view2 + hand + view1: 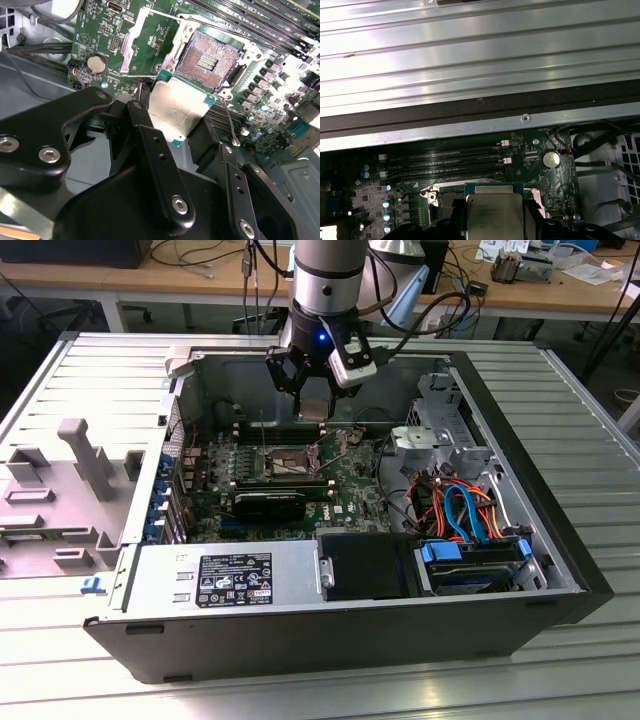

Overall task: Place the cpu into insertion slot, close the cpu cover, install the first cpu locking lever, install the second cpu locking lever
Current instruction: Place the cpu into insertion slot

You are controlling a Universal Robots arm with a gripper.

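My claw (314,397) pinches the cpu (178,107) by two edges, held clear above the uncovered slot (207,60), near the far wall of the case (566,540).

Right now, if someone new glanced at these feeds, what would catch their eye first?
The black gripper gripping the silvery cpu by its edges, above the motherboard inside the open computer case. Just beyond the chip in the second wrist view, the insertion slot lies bare, gold-brown contacts exposed. Blue and orange cables stand out at the exterior view's right.
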